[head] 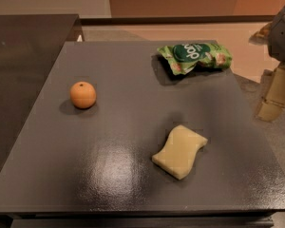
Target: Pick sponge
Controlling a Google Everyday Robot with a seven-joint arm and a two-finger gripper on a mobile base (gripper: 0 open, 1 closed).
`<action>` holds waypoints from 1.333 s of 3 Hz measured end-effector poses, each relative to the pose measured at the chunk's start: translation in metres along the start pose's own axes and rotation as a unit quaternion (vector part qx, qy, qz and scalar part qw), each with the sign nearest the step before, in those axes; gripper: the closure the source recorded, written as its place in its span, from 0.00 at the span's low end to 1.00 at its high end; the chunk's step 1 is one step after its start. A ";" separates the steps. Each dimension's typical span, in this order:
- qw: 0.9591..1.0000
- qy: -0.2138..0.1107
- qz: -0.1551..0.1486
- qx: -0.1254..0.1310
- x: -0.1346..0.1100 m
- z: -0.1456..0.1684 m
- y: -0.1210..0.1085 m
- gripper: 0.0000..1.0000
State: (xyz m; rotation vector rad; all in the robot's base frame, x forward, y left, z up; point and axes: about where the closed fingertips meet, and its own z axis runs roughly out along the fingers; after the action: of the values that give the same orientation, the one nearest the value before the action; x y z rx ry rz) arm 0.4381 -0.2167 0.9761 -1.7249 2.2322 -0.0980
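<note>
The pale yellow sponge (pixel 180 151) lies flat on the dark grey table (pixel 118 127), right of centre near the front. It has wavy sides and nothing touches it. My gripper (pixel 275 96) hangs at the right edge of the view, beyond the table's right side. It is well to the right of the sponge, and its tan blocky fingers (pixel 274 104) point down.
An orange (pixel 82 95) sits on the left part of the table. A green snack bag (pixel 194 57) lies at the back right. A darker counter (pixel 23 56) stands to the left. The floor shows beyond the table's right edge.
</note>
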 end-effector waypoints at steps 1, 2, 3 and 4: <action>1.000 0.000 -0.005 0.000 -0.001 0.000 0.000 0.00; 0.998 -0.010 -0.051 -0.024 -0.013 0.009 0.012 0.00; 0.988 -0.014 -0.135 -0.068 -0.034 0.034 0.035 0.00; 0.970 -0.010 -0.217 -0.107 -0.051 0.060 0.060 0.00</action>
State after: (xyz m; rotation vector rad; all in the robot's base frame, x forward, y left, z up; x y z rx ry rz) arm 0.4112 -0.1438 0.9154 -2.2970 1.8691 0.0640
